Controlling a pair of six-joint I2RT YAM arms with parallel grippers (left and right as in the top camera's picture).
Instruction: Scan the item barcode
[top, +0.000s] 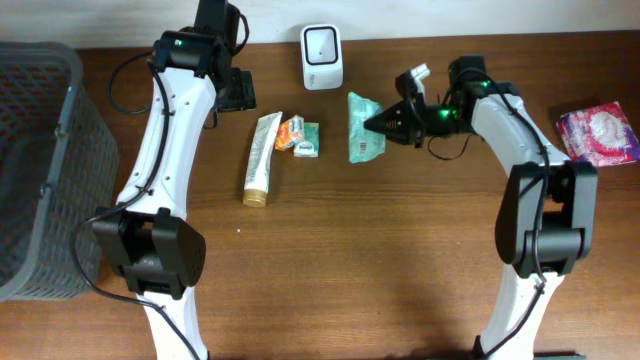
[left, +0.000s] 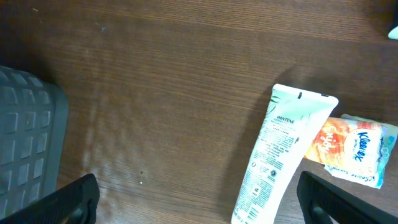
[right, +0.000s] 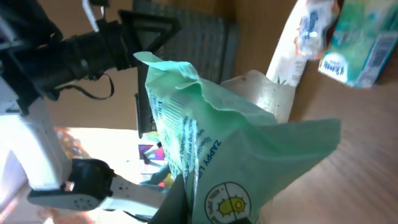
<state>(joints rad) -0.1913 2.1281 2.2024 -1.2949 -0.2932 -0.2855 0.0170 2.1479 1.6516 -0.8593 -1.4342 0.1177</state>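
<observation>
- A dark wooden tabletop (top: 330, 260) seen from above, with two white robot arms reaching in from the near edge
- The right pincer (top: 382, 124) is clenched on the right-hand edge of a green packet (top: 362, 140), which hangs in the air just right of the middle of the tabletop, towards the far side
- In the right wrist view the green packet fills most of the picture, crumpled and bearing printed text and a round yellow logo; one dark finger (right: 177, 199) shows against its lower edge
- A small white scanner (top: 322, 57) stands upright at the far edge, just beyond the green packet and a little to its left, apart from it
- The left pincer (left: 196, 186) hangs released above the tabletop, its two dark fingers spread wide at the lower corners of the left wrist view and touching nothing
- Beneath and to the right of it lies a white tube (left: 273, 162) with green print, its cap end towards the near side
- A small orange, white and blue tissue pack (left: 351, 149) lies touching the tube's right side, between the tube and the green packet
- A pink packet (top: 598, 133) rests near the right edge, well apart from the rest
- A grey mesh basket (top: 35, 160) sits at the left edge
</observation>
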